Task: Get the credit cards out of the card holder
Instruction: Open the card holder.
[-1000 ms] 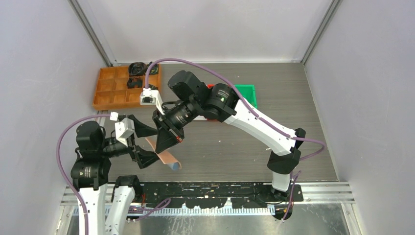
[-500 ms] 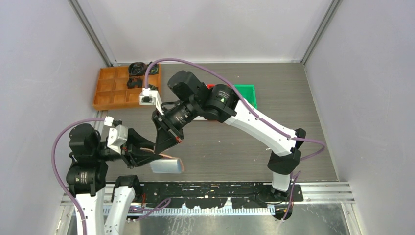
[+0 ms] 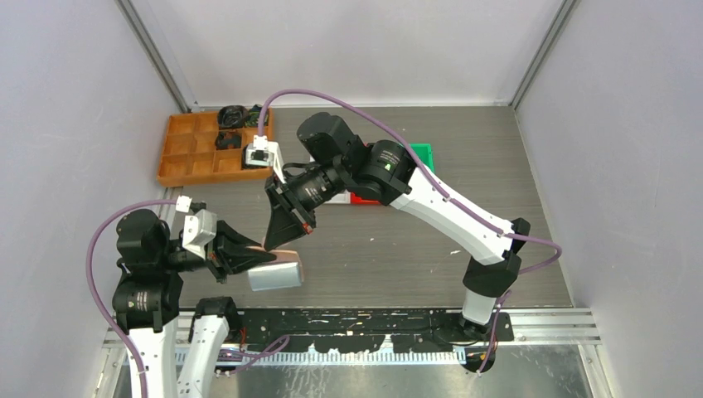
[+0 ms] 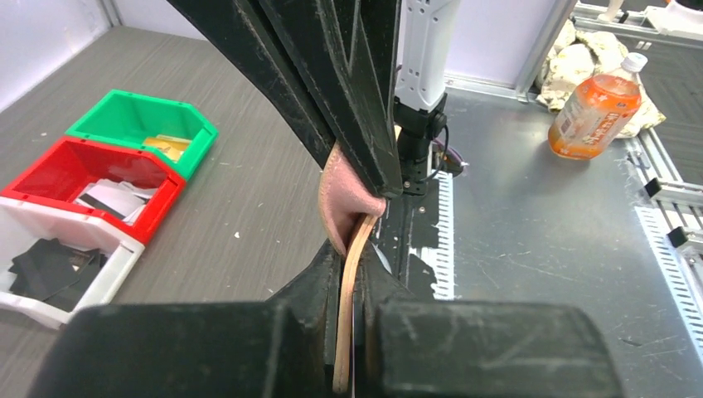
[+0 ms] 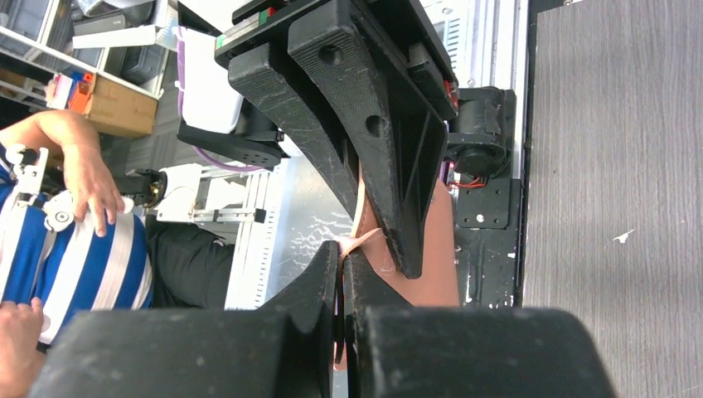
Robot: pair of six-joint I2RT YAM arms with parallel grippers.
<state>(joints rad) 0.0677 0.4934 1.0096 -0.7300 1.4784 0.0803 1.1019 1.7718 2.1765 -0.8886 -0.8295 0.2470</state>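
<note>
The tan leather card holder [image 3: 276, 274] is held up in the air over the table's near left part and shows a pale grey face from above. My left gripper [image 3: 251, 259] is shut on its left side; in the left wrist view the holder [image 4: 348, 290] runs edge-on between my fingers [image 4: 319, 278]. My right gripper [image 3: 282, 240] reaches down from behind and is shut on the holder's pink upper flap [image 4: 341, 195]. In the right wrist view that thin flap [image 5: 365, 240] sits between my shut right gripper [image 5: 341, 253], with the brown holder [image 5: 435, 249] behind. No card shows clearly.
An orange compartment tray [image 3: 195, 145] stands at the back left. Green [image 4: 145, 124], red [image 4: 91, 178] and white [image 4: 50, 257] bins sit mid-table, with cards in them. An orange bottle [image 4: 597, 108] and a person [image 5: 50, 207] are beyond the table's near rail.
My left gripper closed on the holder, which now shows more of its grey face. My right gripper stayed on the holder's top edge.
</note>
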